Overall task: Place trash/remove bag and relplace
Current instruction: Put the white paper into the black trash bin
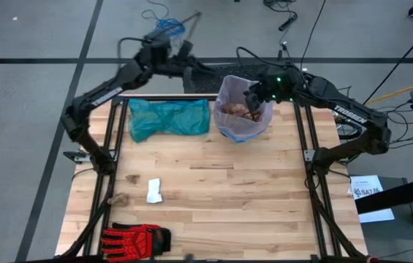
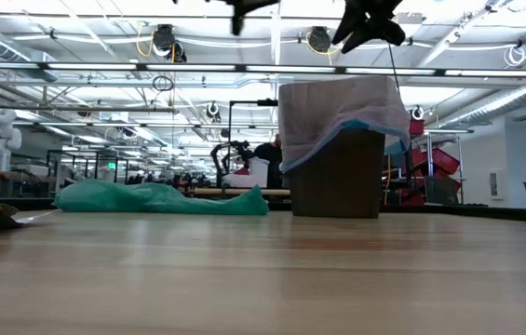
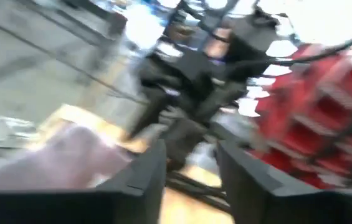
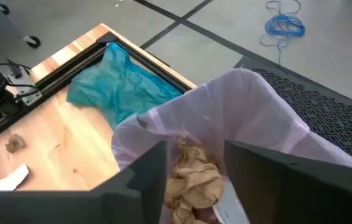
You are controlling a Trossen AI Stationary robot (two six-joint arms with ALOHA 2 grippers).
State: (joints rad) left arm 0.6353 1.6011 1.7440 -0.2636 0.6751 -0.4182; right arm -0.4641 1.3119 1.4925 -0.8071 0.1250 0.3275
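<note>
The pale pink-lavender bag lines a dark bin near the table's far edge, with its top folded over the rim. Crumpled brown paper lies inside it. My right gripper hovers open just above the bag's mouth and touches nothing. My left gripper is open and empty, raised beyond the far edge to the left of the bin. A teal-green bag lies flat on the table left of the bin.
On the near left of the table lie a white paper scrap, two small brown scraps and a red-and-black glove. Bare wood spans the middle and right. Black frame rails run along the table's sides.
</note>
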